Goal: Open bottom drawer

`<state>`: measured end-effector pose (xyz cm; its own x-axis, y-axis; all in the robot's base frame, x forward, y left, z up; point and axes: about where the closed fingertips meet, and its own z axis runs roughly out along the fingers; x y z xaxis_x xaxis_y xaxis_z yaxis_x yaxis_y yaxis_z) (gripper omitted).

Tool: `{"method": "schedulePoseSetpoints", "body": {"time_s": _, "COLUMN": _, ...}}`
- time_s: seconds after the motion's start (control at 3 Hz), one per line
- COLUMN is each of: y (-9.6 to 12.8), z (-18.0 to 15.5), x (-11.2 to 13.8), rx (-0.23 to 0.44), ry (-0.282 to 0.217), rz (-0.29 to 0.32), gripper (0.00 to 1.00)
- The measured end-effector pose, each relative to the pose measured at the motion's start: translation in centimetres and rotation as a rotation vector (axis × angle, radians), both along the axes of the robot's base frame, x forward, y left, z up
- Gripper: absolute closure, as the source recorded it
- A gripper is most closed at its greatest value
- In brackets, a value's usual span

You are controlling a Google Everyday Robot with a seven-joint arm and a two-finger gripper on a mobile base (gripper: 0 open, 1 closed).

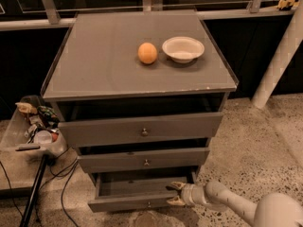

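The bottom drawer (128,203) is the lowest of three grey drawers, with a slim front panel and a tiny round knob (148,204) at its centre. It stands pulled out, its inside showing. My gripper (173,193) is low at the drawer's right end, reaching in from the lower right. Its two fingers are spread apart, one above the drawer front's top edge and one in front of the panel. The fingers hold nothing.
The grey cabinet's top (104,60) carries an orange (147,53) and a white bowl (183,48). The top drawer (142,129) and middle drawer (144,160) stand slightly out. A tray of clutter (35,129), a black pole and cables lie left. A white pillar (279,60) stands right.
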<state>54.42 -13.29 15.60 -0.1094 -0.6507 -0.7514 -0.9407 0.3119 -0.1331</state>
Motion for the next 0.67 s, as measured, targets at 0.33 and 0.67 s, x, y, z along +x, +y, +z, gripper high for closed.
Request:
{"method": "schedulePoseSetpoints", "body": {"time_s": 0.33, "y": -0.3, "z": 0.4, "x": -0.1, "rx": 0.013, "ry": -0.006, "rz": -0.017, "gripper": 0.65}}
{"method": "schedulePoseSetpoints", "body": {"time_s": 0.67, "y": -1.6, "z": 0.6, "x": -1.9, "rx": 0.012, "ry": -0.019, "rz": -0.031, "gripper": 0.89}}
